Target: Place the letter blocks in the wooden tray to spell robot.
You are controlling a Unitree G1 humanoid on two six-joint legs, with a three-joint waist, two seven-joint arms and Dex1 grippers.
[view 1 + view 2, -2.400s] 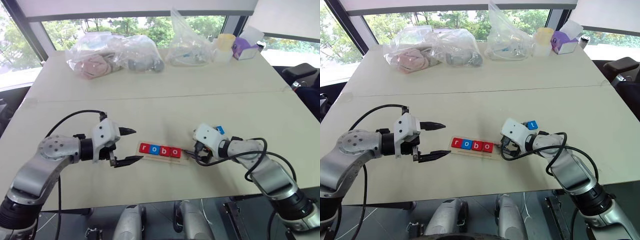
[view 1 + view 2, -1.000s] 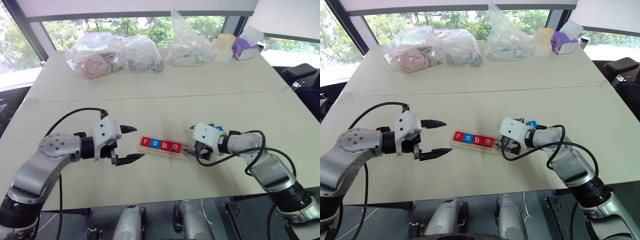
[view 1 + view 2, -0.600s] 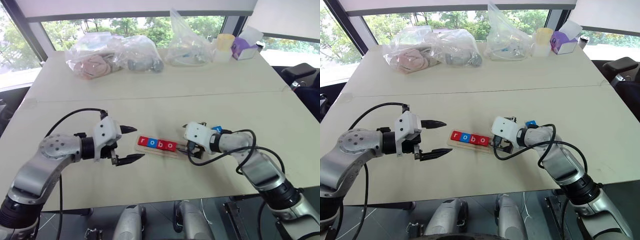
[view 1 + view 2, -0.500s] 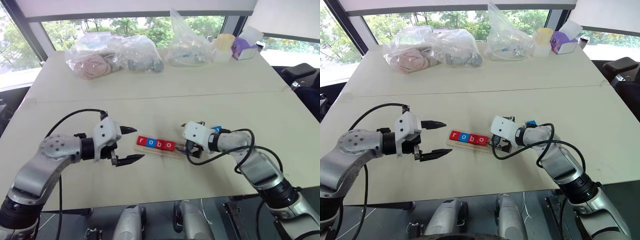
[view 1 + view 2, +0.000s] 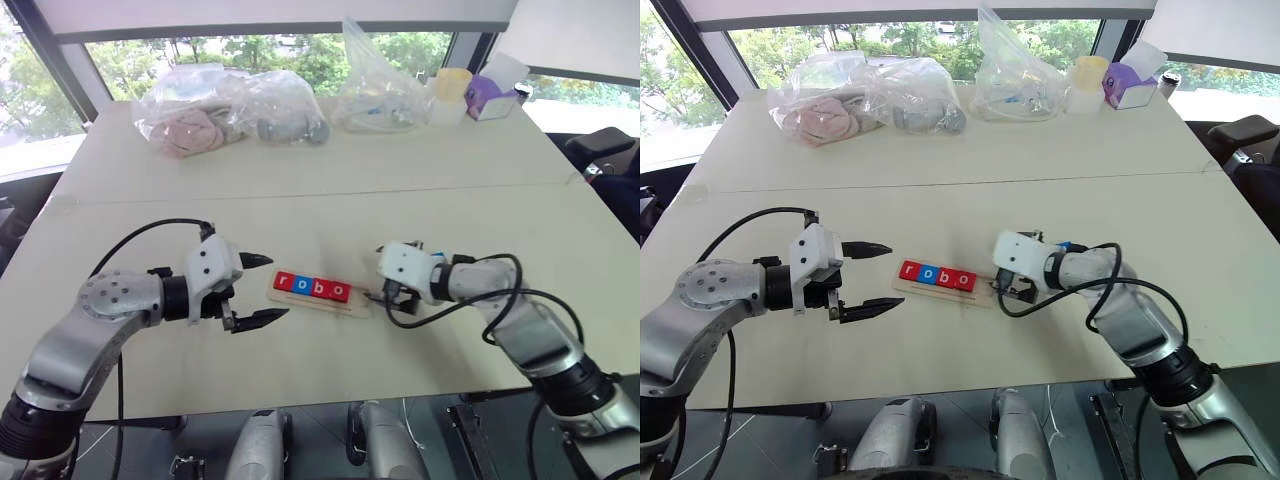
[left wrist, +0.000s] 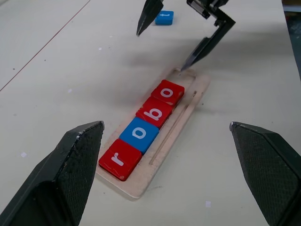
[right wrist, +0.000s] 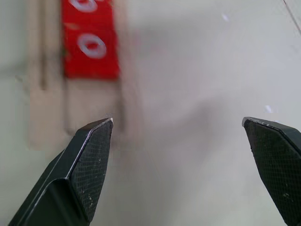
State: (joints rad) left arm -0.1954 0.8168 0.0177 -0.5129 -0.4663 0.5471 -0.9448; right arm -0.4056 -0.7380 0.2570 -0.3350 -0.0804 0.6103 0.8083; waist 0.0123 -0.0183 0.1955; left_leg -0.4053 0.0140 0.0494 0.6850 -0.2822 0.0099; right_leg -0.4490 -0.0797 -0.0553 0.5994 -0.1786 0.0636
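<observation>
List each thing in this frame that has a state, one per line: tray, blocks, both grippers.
wooden tray: flat on the table, one end slot unfilled.
r, o, b, o blocks: seated in the tray in a row, spelling robo.
blue t block: loose on the table, outside the tray.
left gripper: jaws open, holding nothing.
right gripper: jaws open, holding nothing, at the tray's unfilled end.

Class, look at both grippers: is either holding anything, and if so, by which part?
Nothing is held. The left gripper and the right gripper both stand open and empty near the wooden tray.
</observation>
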